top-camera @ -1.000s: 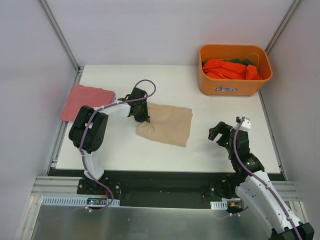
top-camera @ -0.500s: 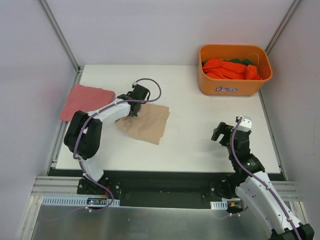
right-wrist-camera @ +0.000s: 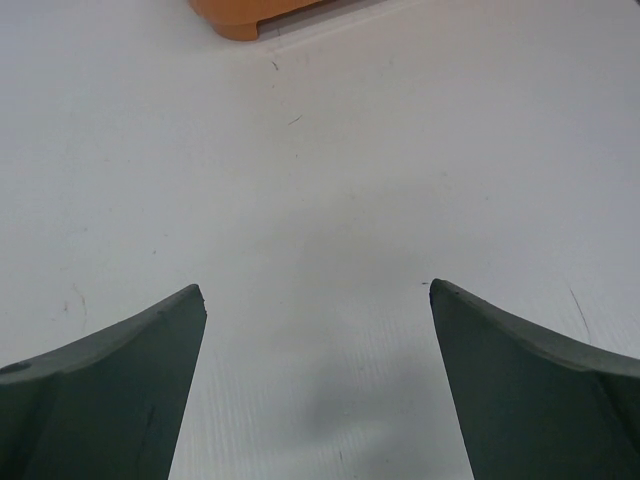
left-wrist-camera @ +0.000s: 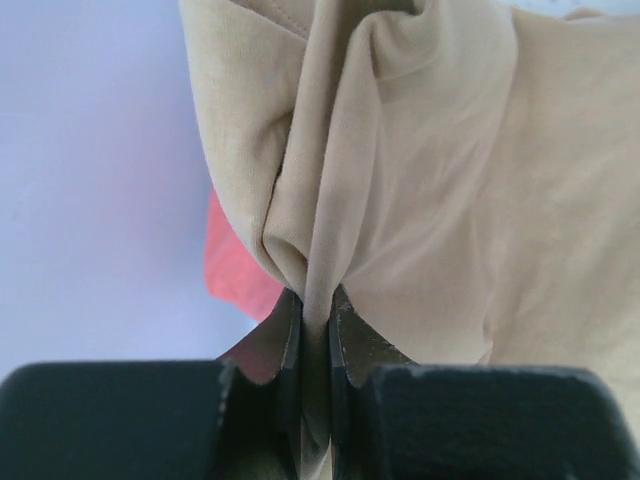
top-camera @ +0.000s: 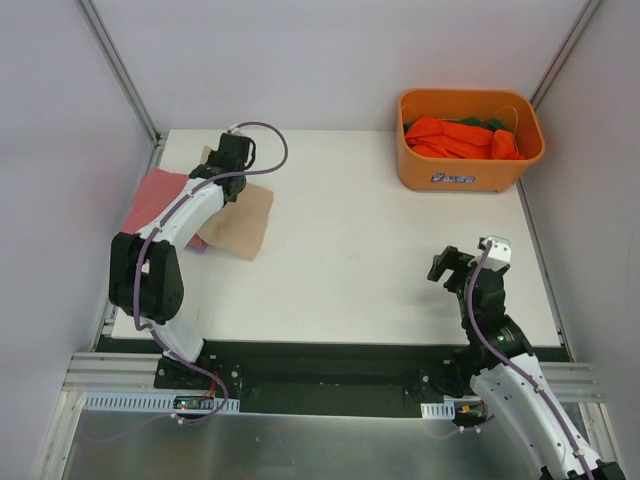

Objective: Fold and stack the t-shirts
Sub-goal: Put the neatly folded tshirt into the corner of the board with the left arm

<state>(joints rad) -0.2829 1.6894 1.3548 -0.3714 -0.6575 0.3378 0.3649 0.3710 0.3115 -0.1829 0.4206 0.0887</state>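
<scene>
Crowded at the far-left edge of the tabletop, with broad bare room across the middle, right up to the orange bin of orange t-shirts at the far right. Pinched tight in the closed left gripper: a bunched fold of the beige t-shirt, creased, overlapping the flat pinkish-red t-shirt. Spread wide and empty above the white near-right surface: the right gripper, pale walls around.
</scene>
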